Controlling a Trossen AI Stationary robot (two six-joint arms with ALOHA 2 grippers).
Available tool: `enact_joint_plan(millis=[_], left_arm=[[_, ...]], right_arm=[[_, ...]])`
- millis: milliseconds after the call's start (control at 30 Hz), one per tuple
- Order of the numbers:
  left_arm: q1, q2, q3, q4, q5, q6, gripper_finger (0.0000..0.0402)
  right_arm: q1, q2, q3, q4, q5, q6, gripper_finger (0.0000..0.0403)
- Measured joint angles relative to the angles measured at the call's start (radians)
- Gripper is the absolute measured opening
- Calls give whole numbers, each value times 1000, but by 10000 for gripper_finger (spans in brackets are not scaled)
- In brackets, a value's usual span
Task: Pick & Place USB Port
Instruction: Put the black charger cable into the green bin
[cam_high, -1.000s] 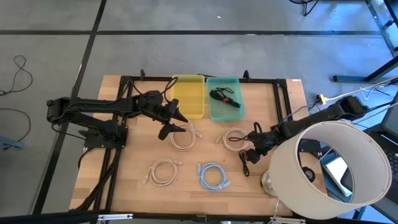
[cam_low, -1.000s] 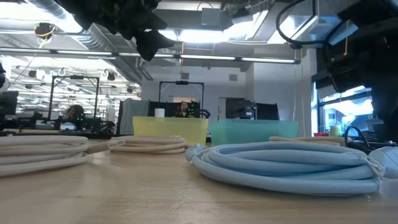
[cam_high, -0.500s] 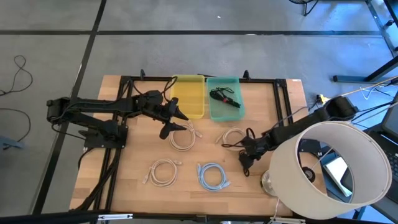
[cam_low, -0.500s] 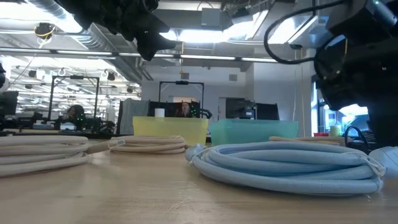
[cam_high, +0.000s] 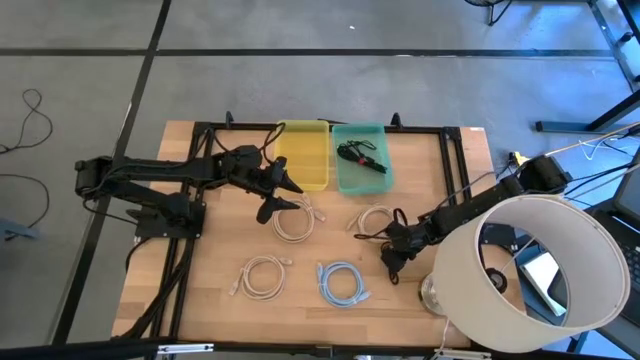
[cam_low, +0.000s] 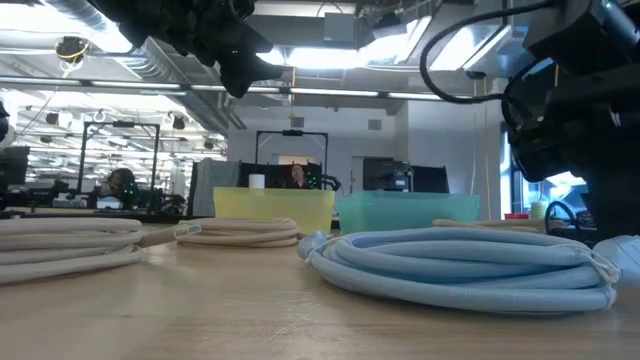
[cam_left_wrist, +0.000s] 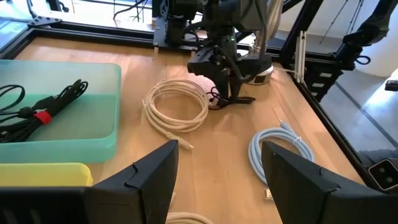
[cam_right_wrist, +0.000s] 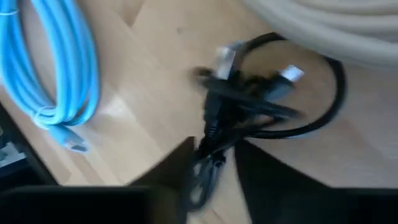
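A wooden table (cam_high: 200, 300) on a grey floor is seen from above, scattered with coiled cables. At centre left, the left gripper (cam_high: 285, 196) is held spread and empty above a cream coil (cam_high: 293, 222), apparently waiting. At upper centre, a yellow bin (cam_high: 303, 155) and a teal bin (cam_high: 362, 175) are set side by side, likely as drop places; black cable already lies in the teal one. At centre right, the right gripper (cam_high: 390, 250) is lowered onto the black USB cable (cam_right_wrist: 249, 109), fingers straddling the bundle; whether it is clenched cannot be told.
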Motion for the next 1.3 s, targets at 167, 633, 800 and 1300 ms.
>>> enact_joint_plan(millis=[167, 633, 800, 1300], left_arm=[[0, 0, 0, 0, 0, -3, 224], [0, 0, 0, 0, 0, -43, 224], [0, 0, 0, 0, 0, -44, 224], [0, 0, 0, 0, 15, -82, 224]], right_arm=[[0, 0, 1, 12, 54, -39, 19], [50, 5, 110, -148, 72, -53, 11], [88, 4, 279, -430, 171, -105, 11], [-21, 1, 522, -770, 423, -398, 11]])
